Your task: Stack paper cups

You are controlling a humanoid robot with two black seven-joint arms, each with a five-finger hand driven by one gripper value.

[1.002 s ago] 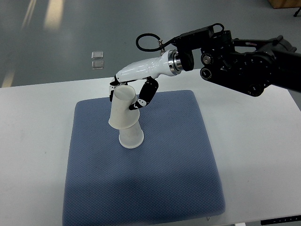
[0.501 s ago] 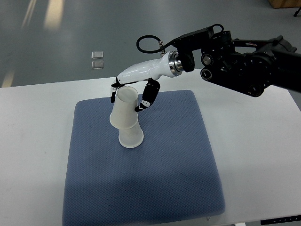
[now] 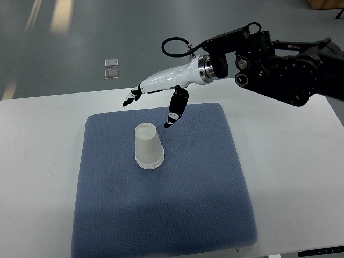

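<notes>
Blue pad on white table

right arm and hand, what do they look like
The right arm is bulky matte black with round joints and screws. A silver ring joins it to a glossy white right hand with black fingers tipped white. A thin black cable loops above the wrist.

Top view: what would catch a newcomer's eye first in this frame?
The white right hand on its bulky black arm reaches in from the upper right, fingers spread and holding nothing. Just below it, the paper cups stand upside down as one nested stack near the middle of the blue mat, apart from the hand.
</notes>
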